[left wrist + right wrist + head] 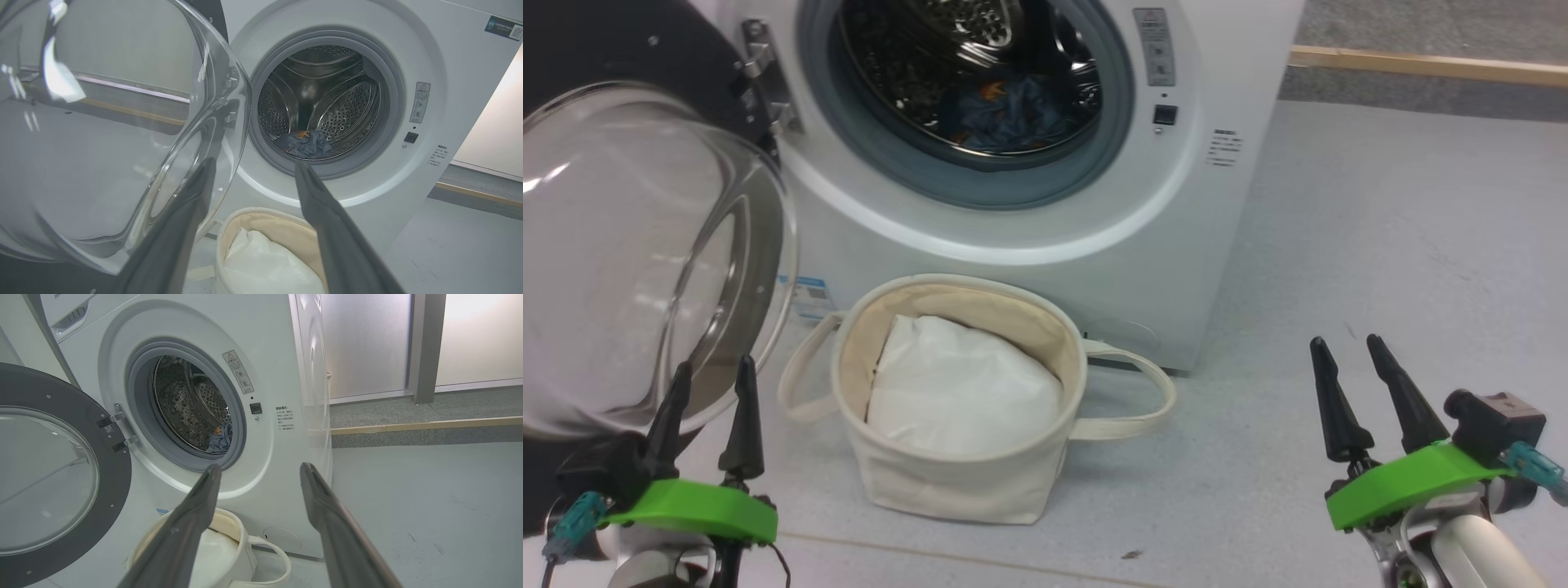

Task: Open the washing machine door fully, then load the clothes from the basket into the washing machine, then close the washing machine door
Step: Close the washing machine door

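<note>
Head view has the washing machine (1094,245) dead ahead with the washing machine door (629,261) swung open to the robot's left, hinged at the left of the opening, its clear glass bowl bulging out toward the camera. Door's not shut, so that bit of the job isn't done. The clothes (1005,114), the light blue garment with orange-brown patches, are lying crumpled at the bottom of the perforated steel drum (347,102), inside the grey rim. The basket (956,482) sits upright on the grey floor (1380,245) right in front of the machine, just below the opening, both loop handles flopped out to the sides, and what's in it is a plain white cloth bundle (964,384). A small blue label (809,294) peeks out low on the machine front between the door and the basket. Left gripper (713,365) is low at the left, fingers spread wide with nothing between them, tips up against the lower edge of the glass bowl in that view; can't tell if they actually touch it. Left wrist view shows one finger lined up across the glass and the other pointing at the bottom of the opening. Right gripper (1344,340) is off at the lower right over the floor, well apart from the basket and the machine, jaws also wide and empty
</note>
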`<state>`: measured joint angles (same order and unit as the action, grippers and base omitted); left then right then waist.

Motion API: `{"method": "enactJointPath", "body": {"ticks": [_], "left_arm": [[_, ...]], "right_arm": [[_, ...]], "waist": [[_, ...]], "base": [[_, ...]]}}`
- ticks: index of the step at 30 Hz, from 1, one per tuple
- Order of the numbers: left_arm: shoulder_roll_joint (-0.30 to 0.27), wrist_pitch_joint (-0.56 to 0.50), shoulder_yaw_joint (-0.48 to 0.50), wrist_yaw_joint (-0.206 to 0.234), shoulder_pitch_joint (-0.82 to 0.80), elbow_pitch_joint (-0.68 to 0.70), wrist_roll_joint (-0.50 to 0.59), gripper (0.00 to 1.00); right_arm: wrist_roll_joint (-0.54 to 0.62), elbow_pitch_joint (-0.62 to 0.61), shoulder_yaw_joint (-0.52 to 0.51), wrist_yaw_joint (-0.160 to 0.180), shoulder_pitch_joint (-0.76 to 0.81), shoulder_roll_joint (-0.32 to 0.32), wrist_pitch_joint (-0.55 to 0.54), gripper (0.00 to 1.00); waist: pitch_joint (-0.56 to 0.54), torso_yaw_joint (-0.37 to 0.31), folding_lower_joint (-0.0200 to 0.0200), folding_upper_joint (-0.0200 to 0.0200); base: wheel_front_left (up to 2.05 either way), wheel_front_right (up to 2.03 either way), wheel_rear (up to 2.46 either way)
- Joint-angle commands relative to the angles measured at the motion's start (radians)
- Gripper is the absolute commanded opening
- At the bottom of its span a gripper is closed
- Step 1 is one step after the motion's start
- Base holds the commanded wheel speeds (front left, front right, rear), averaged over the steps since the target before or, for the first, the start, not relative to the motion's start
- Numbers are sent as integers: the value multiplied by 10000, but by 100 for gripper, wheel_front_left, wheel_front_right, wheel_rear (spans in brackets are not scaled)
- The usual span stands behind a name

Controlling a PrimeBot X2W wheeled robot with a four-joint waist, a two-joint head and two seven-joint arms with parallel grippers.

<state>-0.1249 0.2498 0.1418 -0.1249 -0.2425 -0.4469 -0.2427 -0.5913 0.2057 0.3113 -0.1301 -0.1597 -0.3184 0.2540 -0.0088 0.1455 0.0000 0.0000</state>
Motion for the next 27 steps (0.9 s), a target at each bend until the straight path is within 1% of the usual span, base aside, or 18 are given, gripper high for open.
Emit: {"method": "enactJointPath", "body": {"ticks": [1,4,7,9,17,24,27], "left_arm": [[-186,120,362,-49,-165,406,35,100],[-167,120,361,-42,-78,333,169,100],[-141,120,563,156,-77,113,315,100],[-135,120,621,213,-87,41,435,100],[-114,120,860,200,73,134,680,100],[-341,120,985,161,395,291,869,100],[-364,120,1029,151,505,361,893,100]], "right_arm": [[-87,-251,167,-6,-133,-33,78,100],[-102,-219,243,-6,-148,6,78,100],[-112,-210,268,-6,-167,31,78,100],[-120,-193,285,-6,-150,42,78,100],[-157,-127,298,-6,20,102,78,100],[-160,-107,374,-6,106,177,78,100],[-168,-79,405,-6,172,228,78,100]], "waist": [[-15,246,0,0],[-34,551,0,0],[-45,845,0,0],[-72,1051,0,0],[-238,1926,0,0],[-368,2617,0,0],[-434,3038,0,0]], "base": [[0,0,0],[0,0,0],[0,0,0],[0,0,0],[0,0,0],[0,0,0],[0,0,0]]}}
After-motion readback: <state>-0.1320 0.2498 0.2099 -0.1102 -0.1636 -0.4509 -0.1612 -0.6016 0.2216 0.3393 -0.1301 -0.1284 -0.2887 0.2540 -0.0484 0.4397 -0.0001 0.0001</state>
